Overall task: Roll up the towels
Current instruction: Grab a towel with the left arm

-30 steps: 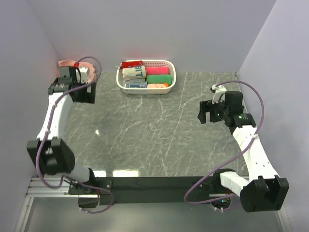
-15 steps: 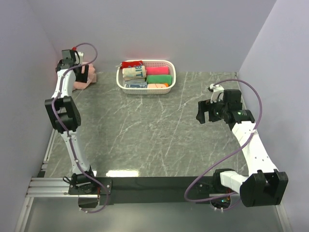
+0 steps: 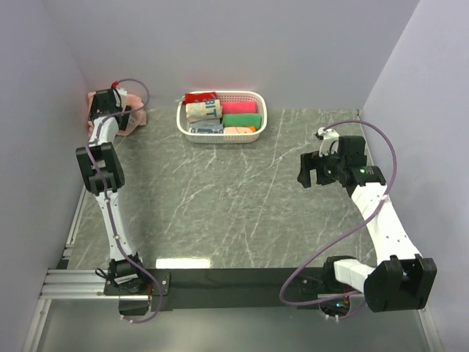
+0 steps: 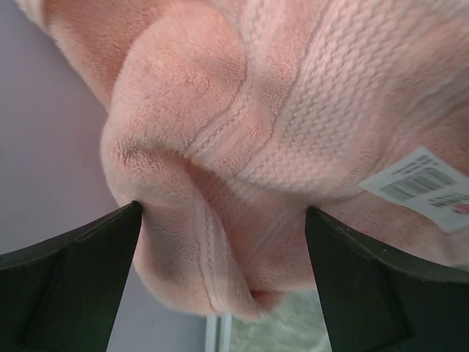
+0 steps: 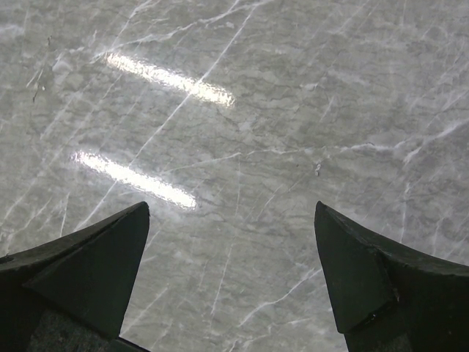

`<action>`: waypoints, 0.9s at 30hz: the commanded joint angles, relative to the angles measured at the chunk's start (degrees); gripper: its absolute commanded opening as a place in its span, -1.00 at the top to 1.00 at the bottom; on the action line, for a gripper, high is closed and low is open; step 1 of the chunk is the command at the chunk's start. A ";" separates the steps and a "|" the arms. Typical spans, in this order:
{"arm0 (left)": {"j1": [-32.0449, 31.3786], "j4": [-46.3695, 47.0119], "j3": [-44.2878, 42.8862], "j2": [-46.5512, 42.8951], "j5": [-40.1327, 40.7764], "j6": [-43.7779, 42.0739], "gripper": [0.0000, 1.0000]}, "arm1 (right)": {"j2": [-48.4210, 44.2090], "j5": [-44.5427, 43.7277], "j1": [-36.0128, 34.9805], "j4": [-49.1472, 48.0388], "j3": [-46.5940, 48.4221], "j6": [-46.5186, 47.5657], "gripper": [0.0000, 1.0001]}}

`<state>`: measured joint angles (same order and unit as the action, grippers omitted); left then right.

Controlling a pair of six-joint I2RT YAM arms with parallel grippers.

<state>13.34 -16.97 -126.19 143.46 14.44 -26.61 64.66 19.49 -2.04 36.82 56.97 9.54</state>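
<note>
Grey marble table [image 3: 220, 198], lilac walls [image 3: 220, 44] | left fingers [image 4: 66, 279] wide, seemingly astride bunched towel [image 4: 293, 110] | right fingers [image 5: 80, 279] wide, empty.

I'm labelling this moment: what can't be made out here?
- Salmon-pink terry-cloth towel: top view, partly hidden behind the left arm; left wrist view, cut off top and right.
- White tag on it: print blurred, cut by right edge, left wrist view.
- Rolled cloths in white plastic basket: too small to count, top view.
</note>
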 commanded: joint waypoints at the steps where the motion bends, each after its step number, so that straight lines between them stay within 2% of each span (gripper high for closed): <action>1: 0.02 10.63 1.56 0.41 2.25 -7.12 -0.99 | 0.29 -0.59 -0.06 -1.31 -0.54 -0.84 -1.00; 4: 0.02 11.52 -1.50 3.84 2.79 -9.68 -0.98 | 0.90 -0.94 0.02 -1.57 -0.98 -0.93 -0.99; 6: 0.02 12.13 -4.06 6.21 3.32 -10.83 -0.89 | 1.52 -1.38 -0.15 -1.92 -0.90 -1.01 -1.00; 7: 0.02 12.40 -4.50 6.92 3.32 -11.53 -0.66 | 1.87 -1.64 0.02 -2.01 -0.63 -1.10 -1.00; 9: -0.16 12.84 -4.33 6.75 1.92 -12.32 -0.41 | 2.22 -1.56 0.02 -1.75 -0.19 -1.28 -1.00; 10: -0.25 13.02 -4.07 6.49 1.22 -12.85 -0.16 | 2.66 -1.64 0.02 -1.66 0.33 -1.28 -1.00; 11: -0.42 12.93 -3.54 5.53 0.60 -12.94 -0.02 | 2.75 -1.73 -0.06 -1.49 0.60 -1.28 -1.00; 12: -0.68 11.97 -3.27 4.91 -1.15 -12.77 0.57 | 2.92 -1.73 0.02 -1.57 0.86 -1.19 -1.00; 13: -0.69 12.05 -3.10 4.12 -1.51 -12.33 0.99 | 2.92 -1.73 -0.06 -1.49 1.04 -1.19 -1.00; 19: -0.78 4.42 7.07 -9.93 -11.43 -10.65 0.99 | 2.75 -0.68 -0.07 -0.43 3.14 -0.49 -1.00; 21: -0.69 -3.48 10.60 -17.40 -13.99 -12.83 0.99 | 2.66 1.33 -0.06 0.53 3.67 0.21 -1.00; 26: -0.78 -21.75 24.66 -35.42 -28.21 -19.69 0.99 | 4.59 5.38 -0.07 5.45 7.71 1.62 -1.00; 27: -0.86 -28.92 26.50 -37.88 -29.80 -22.06 0.99 | 4.94 5.82 -0.07 6.24 8.33 2.14 -1.00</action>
<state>12.93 -30.09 -103.15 116.27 -4.45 -42.61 68.51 22.15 -2.04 39.99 61.32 9.89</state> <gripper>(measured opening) 0.047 0.997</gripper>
